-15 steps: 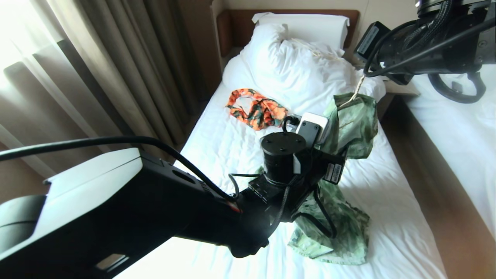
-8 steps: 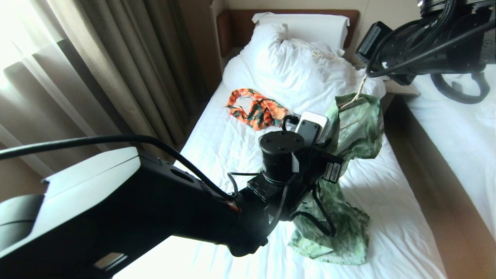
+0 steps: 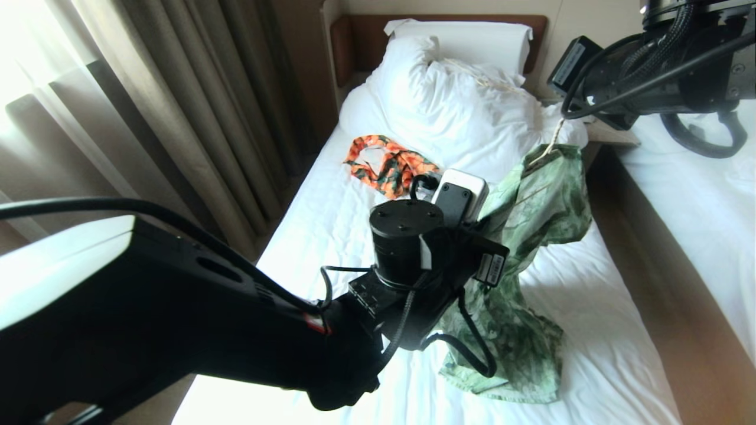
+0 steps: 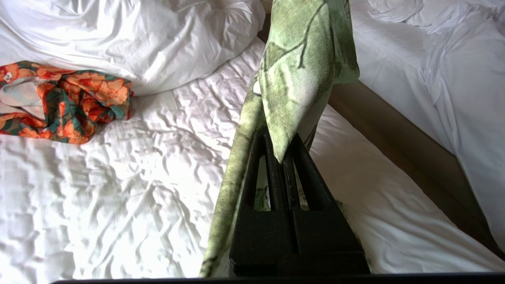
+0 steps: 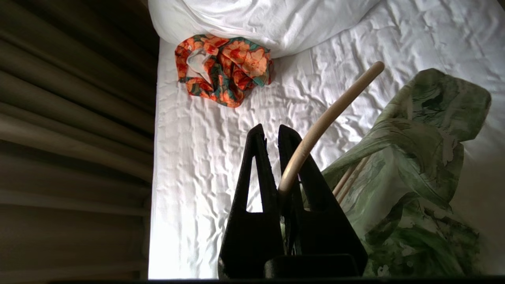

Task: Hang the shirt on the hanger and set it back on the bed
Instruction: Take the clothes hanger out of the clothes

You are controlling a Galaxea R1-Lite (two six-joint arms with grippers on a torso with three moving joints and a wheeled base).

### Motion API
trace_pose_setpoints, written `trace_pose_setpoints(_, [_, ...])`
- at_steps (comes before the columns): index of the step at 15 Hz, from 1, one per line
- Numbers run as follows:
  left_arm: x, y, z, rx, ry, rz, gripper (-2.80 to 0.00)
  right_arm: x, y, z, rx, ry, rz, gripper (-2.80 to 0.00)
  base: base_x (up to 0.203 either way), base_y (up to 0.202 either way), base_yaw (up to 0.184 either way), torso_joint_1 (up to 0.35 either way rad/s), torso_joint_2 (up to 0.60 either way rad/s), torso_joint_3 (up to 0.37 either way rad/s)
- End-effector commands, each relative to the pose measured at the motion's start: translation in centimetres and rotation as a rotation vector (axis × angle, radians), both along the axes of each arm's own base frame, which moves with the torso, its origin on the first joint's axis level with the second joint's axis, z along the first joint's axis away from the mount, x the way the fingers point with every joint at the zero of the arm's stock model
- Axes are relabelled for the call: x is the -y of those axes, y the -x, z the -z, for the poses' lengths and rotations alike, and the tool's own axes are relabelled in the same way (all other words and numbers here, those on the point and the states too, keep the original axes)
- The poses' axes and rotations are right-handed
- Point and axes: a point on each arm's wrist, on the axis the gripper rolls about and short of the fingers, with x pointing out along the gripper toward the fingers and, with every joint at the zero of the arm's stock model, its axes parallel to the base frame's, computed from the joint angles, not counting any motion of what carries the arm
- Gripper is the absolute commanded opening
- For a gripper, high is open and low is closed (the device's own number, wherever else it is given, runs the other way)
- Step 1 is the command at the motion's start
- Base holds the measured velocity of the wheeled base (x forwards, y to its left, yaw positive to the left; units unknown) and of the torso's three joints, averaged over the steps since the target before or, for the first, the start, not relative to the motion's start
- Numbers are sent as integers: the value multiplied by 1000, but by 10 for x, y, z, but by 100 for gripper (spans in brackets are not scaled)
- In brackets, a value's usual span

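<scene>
Left wrist view: shirt (image 4: 298,75) fold between clamped left claw (image 4: 281,152) fingers.

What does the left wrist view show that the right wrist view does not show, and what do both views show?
Only the left wrist view shows the left gripper shut on a fold of the green shirt, and the second white bed across the gap.

Only the right wrist view shows the right gripper shut on the cream hanger, with the curtain beside the bed.

Both show the shirt, the orange floral garment, the wrinkled white sheet and the duvet.
</scene>
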Motion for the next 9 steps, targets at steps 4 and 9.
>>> trace_pose_setpoints(4, [-49, 23, -27, -12, -14, -40, -280, -2, -7, 5, -11, 45, 7, -280, 0, 0, 0, 0, 0, 0])
trace_pose_setpoints(9, [-95, 35, -22, -55, -68, -112, -280, -3, -10, 8, -17, 74, 6, -280, 0, 0, 0, 0, 0, 0])
